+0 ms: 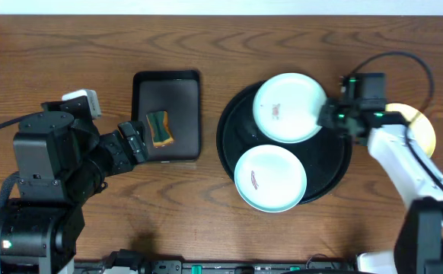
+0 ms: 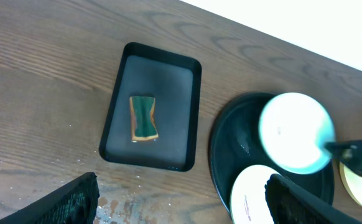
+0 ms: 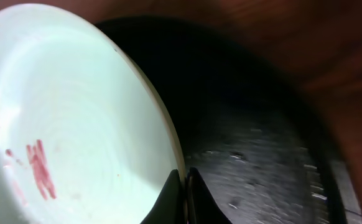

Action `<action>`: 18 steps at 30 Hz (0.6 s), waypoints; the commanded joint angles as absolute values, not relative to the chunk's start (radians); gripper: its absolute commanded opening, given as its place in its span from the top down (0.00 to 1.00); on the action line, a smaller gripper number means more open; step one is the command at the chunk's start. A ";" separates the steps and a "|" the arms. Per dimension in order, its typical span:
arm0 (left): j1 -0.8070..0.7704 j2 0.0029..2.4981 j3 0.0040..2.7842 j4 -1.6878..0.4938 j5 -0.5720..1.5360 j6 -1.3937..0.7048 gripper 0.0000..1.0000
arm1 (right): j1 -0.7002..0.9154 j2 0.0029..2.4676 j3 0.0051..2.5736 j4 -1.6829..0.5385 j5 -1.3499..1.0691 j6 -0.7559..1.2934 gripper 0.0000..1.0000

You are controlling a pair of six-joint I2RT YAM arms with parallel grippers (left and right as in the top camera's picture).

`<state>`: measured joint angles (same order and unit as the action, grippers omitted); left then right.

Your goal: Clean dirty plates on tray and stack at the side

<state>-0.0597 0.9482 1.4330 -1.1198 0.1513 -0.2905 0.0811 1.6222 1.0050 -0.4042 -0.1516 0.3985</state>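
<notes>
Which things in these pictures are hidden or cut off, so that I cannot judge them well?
Overhead: the right arm covers much of the yellow plate; any smear is unseen.
Left wrist: the bottom edge cuts off the nearer mint plate.
Right wrist: the left and bottom edges cut off the held mint plate; the tray is dark and blurred.

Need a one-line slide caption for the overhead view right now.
Right gripper pinches a mint plate over the round tray; second plate waits, sponge untouched.
</notes>
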 commanded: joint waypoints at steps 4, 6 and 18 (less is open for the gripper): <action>-0.054 0.949 1.438 -1.122 0.149 -0.285 0.14 | 0.173 1.788 1.014 -0.282 -0.012 0.514 0.99; -0.054 0.948 1.438 -1.122 0.149 -0.285 0.14 | 0.176 1.806 1.015 -0.251 -0.033 0.459 0.99; -0.054 0.948 1.438 -1.106 0.146 -0.311 0.14 | 0.176 1.630 1.198 -0.552 -0.130 0.094 0.65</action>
<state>-0.0597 0.9482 1.4330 -1.1076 0.1513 -0.2955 0.1688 1.6989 1.1202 -0.4953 -0.0692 0.1970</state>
